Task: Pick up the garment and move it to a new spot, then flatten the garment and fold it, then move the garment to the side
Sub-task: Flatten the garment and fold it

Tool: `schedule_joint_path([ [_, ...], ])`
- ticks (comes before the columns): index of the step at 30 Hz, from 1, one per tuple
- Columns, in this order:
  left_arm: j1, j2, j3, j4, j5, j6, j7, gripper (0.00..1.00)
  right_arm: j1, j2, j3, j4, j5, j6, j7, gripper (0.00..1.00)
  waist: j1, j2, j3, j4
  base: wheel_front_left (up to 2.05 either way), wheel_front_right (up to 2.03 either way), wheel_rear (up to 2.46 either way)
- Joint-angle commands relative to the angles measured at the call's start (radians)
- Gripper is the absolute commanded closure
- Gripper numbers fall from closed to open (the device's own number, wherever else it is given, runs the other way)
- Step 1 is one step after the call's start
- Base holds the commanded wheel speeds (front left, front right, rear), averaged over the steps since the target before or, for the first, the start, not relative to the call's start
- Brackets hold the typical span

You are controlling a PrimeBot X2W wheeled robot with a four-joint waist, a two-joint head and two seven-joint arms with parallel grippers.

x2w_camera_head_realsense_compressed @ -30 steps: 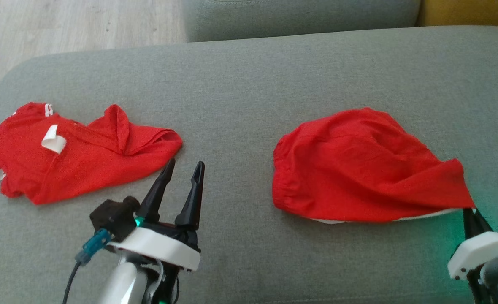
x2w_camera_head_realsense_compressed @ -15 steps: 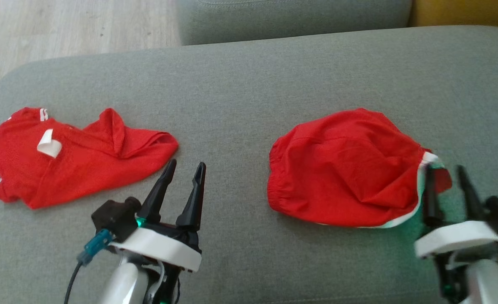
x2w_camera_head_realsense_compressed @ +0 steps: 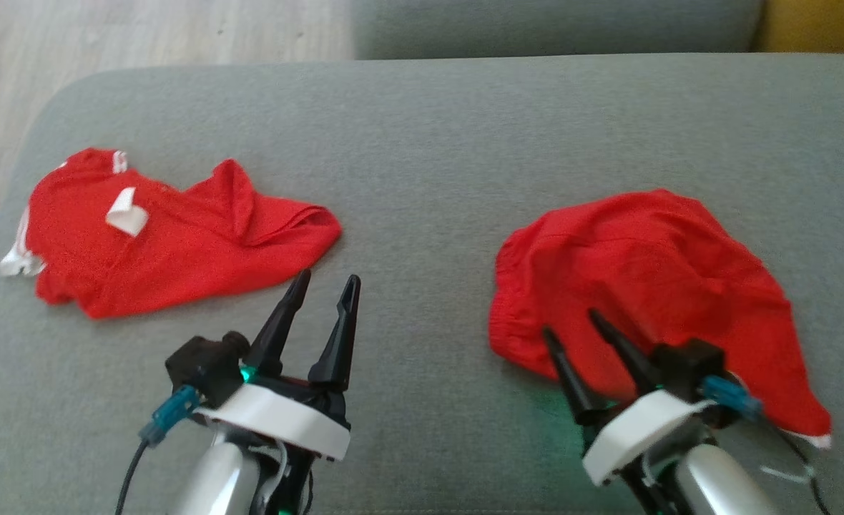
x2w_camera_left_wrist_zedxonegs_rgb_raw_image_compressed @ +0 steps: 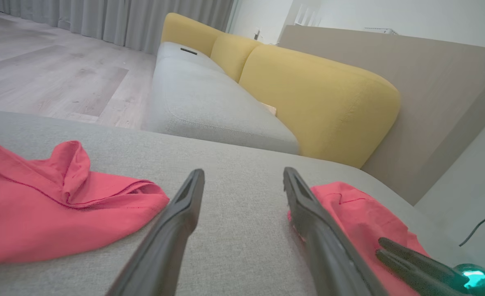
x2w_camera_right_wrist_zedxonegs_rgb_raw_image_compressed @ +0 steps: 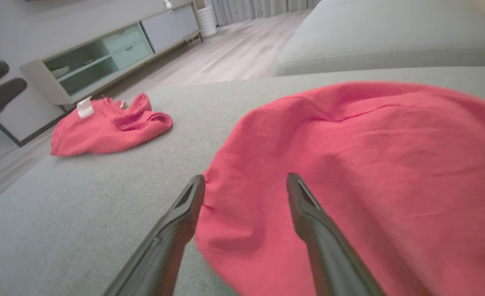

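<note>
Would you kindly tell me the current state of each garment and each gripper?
Left garment: crumpled, unfolded, lying loose, its white label sticking up.
Right garment: rumpled and humped, unfolded, not gripped.
Left gripper: open, empty, between the two garments.
Right gripper: open, empty, at the right garment's near edge.

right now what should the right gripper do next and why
Probably lower the right gripper and pinch the near left edge of the right garment. Its jaws stand open over that edge, holding nothing, and the garment lies rumpled on the cushion, not yet flattened.
</note>
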Motion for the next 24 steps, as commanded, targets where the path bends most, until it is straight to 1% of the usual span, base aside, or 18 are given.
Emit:
schedule_joint_path([
  [1, -0.059, 0.003, 0.026, -0.030, -0.008, -0.003, -0.008, 0.00, -0.055, -0.014, 0.043, -0.014, 0.015, -0.001, 0.006, 0.00, 0.0000, 0.0000, 0.010, 0.022, 0.00, 0.00, 0.00],
  [7, -0.063, 0.003, 0.016, -0.030, -0.018, 0.001, -0.008, 0.00, -0.119, -0.047, 0.160, 0.088, 0.023, -0.001, 0.041, 0.00, 0.0000, 0.0000, 0.022, 0.063, 0.00, 0.00, 0.00],
  [8, -0.064, 0.003, 0.013, -0.030, -0.019, 0.002, -0.008, 0.00, -0.136, -0.055, 0.187, 0.121, 0.024, -0.001, 0.047, 0.00, 0.0000, 0.0000, 0.025, 0.072, 0.00, 0.00, 0.00],
  [10, -0.064, 0.003, 0.011, -0.030, -0.020, 0.002, -0.008, 0.00, -0.150, -0.060, 0.205, 0.150, 0.034, -0.001, 0.051, 0.00, 0.0000, 0.0000, 0.027, 0.078, 0.00, 0.00, 0.00],
  [11, -0.064, 0.003, 0.011, -0.031, -0.020, 0.002, -0.008, 0.00, -0.157, -0.061, 0.207, 0.163, 0.041, -0.001, 0.051, 0.11, 0.0000, 0.0000, 0.028, 0.080, 0.00, 0.00, 0.00],
  [12, -0.064, 0.003, 0.011, -0.032, -0.020, 0.003, -0.008, 0.00, -0.169, -0.056, 0.192, 0.185, 0.067, -0.001, 0.040, 1.00, 0.0000, 0.0000, 0.030, 0.082, 0.00, 0.00, 0.00],
  [17, -0.070, 0.003, 0.005, -0.033, -0.017, 0.005, -0.008, 0.00, -0.200, -0.049, 0.164, 0.214, 0.173, -0.001, 0.036, 1.00, 0.0000, 0.0000, 0.041, 0.074, 0.00, 0.00, 0.00],
  [18, -0.070, 0.003, 0.005, -0.033, -0.017, 0.005, -0.008, 0.00, -0.200, -0.049, 0.164, 0.214, 0.173, -0.001, 0.036, 1.00, 0.0000, 0.0000, 0.041, 0.074, 0.00, 0.00, 0.00],
  [24, -0.100, 0.003, -0.041, -0.021, -0.003, 0.001, -0.008, 0.00, -0.247, -0.071, 0.164, 0.231, 0.277, -0.001, 0.052, 1.00, 0.0000, 0.0000, 0.061, 0.051, 0.00, 0.00, 0.00],
])
